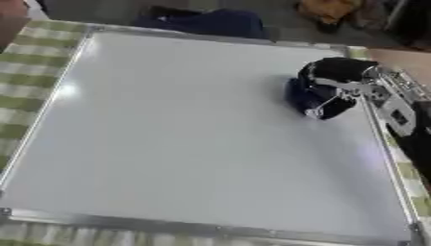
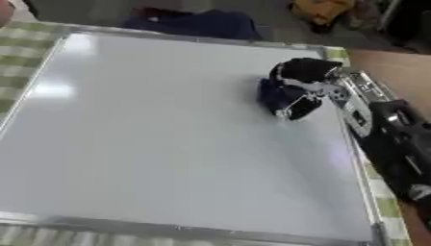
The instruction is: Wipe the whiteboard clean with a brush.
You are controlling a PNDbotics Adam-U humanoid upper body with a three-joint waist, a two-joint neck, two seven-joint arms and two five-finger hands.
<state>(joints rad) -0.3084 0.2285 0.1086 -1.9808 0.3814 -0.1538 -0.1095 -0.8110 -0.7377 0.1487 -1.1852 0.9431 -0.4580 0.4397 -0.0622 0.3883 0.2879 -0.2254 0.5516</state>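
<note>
Fingers of the right hand [image 1: 336,84] curled around a dark blue brush [image 1: 310,96], pressed on the far-right area of the whiteboard [image 1: 185,134], which lies on a green checked cloth [image 1: 33,62].

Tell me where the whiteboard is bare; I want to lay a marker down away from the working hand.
The whiteboard is bare across its left half, centre and near edge, bordered by its metal frame and the green checked cloth. Only the far right is crowded: the right hand holds the dark brush there, near the right frame.
</note>
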